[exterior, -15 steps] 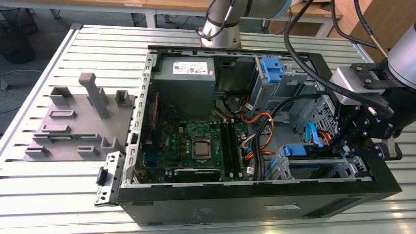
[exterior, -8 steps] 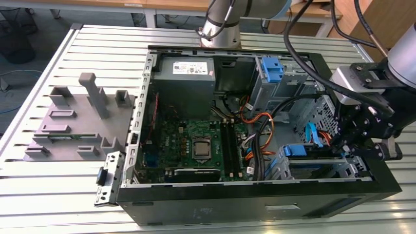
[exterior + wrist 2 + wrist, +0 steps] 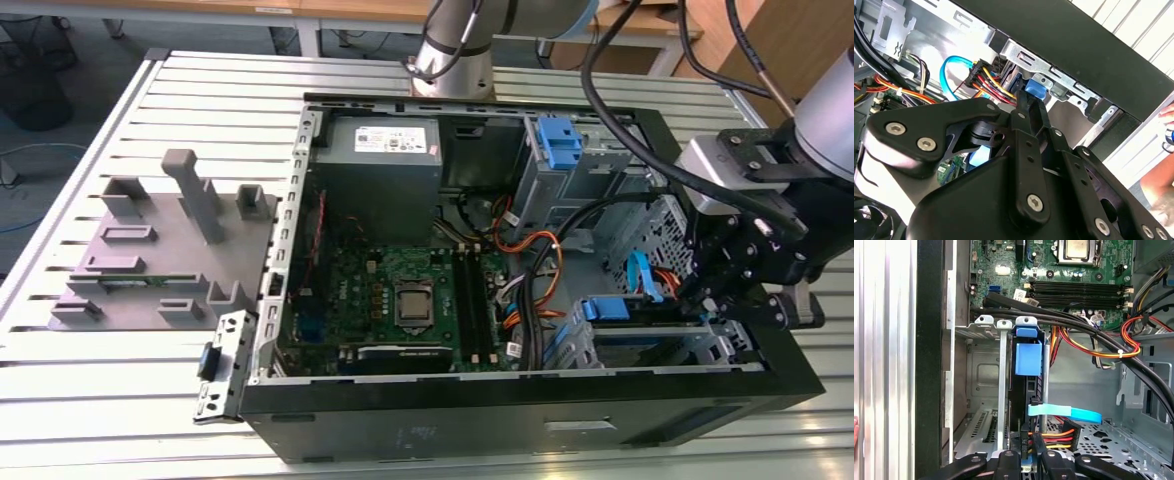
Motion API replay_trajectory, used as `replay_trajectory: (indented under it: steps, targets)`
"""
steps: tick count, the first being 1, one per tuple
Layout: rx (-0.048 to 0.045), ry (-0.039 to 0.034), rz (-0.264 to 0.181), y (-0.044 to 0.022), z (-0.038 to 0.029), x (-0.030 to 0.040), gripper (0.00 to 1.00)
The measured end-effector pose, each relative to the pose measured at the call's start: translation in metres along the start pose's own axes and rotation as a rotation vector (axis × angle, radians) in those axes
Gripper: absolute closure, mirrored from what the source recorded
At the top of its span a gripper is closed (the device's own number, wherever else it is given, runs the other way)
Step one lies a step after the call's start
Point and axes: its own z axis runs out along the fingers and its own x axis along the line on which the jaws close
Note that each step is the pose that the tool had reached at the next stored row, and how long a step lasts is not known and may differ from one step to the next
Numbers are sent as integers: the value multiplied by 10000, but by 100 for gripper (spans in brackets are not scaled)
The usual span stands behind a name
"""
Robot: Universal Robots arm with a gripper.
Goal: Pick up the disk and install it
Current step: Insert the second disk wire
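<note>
In the exterior view, going from its left to its right, a grey fixture block [image 3: 160, 250] sits on the slatted table [image 3: 80, 400] beside the open computer case [image 3: 534, 400], with the motherboard [image 3: 400, 295] on its floor, and the gripper [image 3: 747, 270] hangs over the drive cage at the case's right end. The disk [image 3: 1028, 390] stands on edge in a cage slot, its blue carrier tab [image 3: 1028, 359] up, right in front of the gripper; whether the fingers are released or clenched I cannot tell. A light-blue data cable [image 3: 1069, 413] and a red-yellow-black power bundle [image 3: 1054, 432] plug in at the disk's near end, between it and the gripper.
</note>
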Motion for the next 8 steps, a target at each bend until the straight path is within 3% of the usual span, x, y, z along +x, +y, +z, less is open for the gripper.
replay_trajectory:
  steps: [8]
  targets:
    - [0, 1, -1, 1, 0, 0, 84]
